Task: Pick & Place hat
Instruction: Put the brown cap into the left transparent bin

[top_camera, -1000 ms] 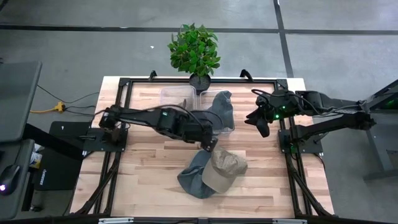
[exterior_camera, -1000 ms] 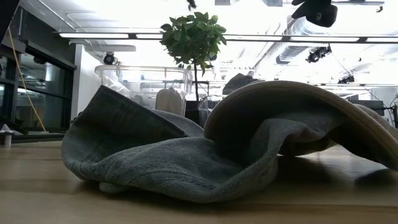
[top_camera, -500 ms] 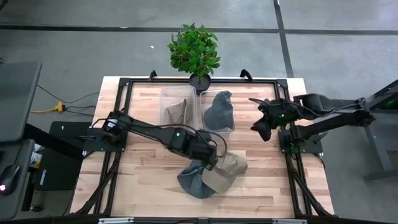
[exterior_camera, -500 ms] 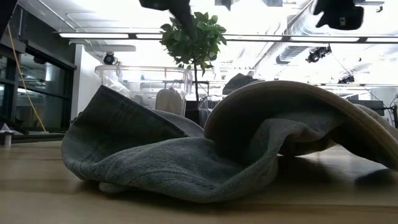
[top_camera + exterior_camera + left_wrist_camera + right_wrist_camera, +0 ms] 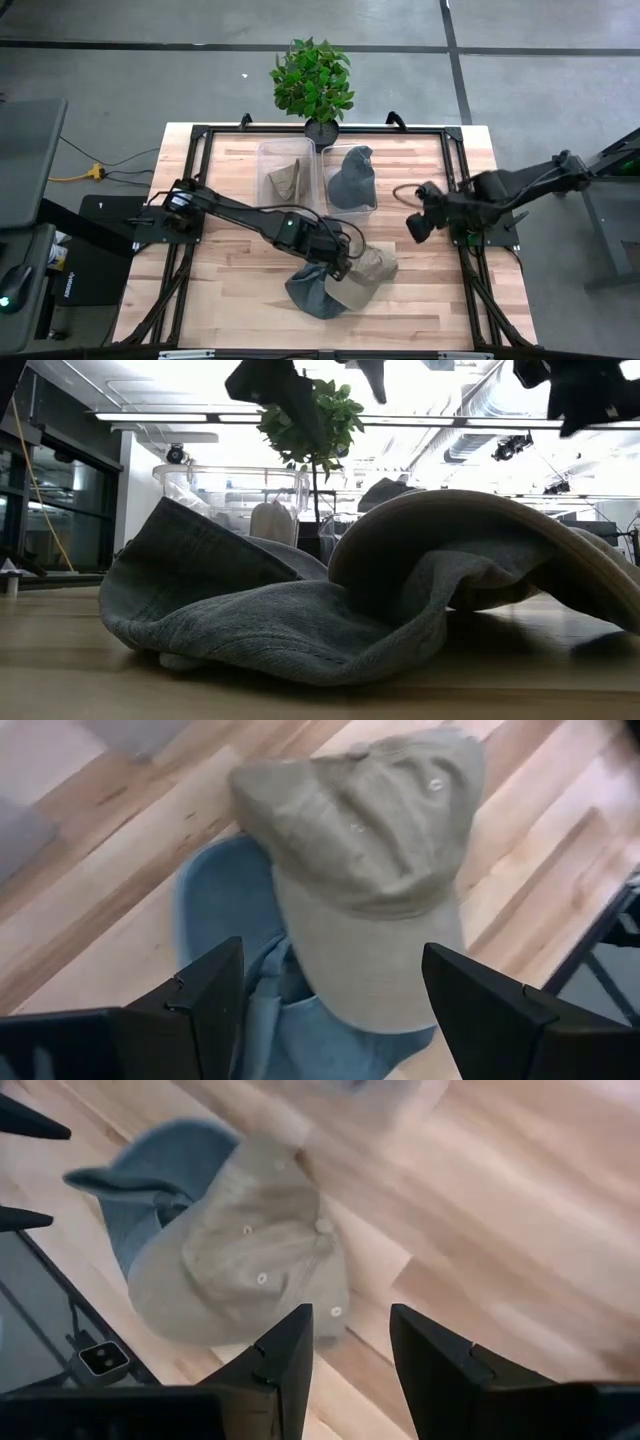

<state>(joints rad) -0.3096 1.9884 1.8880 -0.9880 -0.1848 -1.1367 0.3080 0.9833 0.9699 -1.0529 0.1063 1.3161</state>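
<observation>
Left end effector (image 5: 330, 1010) open over tan cap (image 5: 375, 870) on blue hat (image 5: 225, 915), right end effector (image 5: 350, 1345) open, no legible writing

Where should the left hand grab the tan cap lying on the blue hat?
Probably the crown of the tan cap, coming straight down from above: it lies uppermost over the blue hat, domed with soft folds to pinch. The left hand hovers open over it; the flat brim offers less.
</observation>
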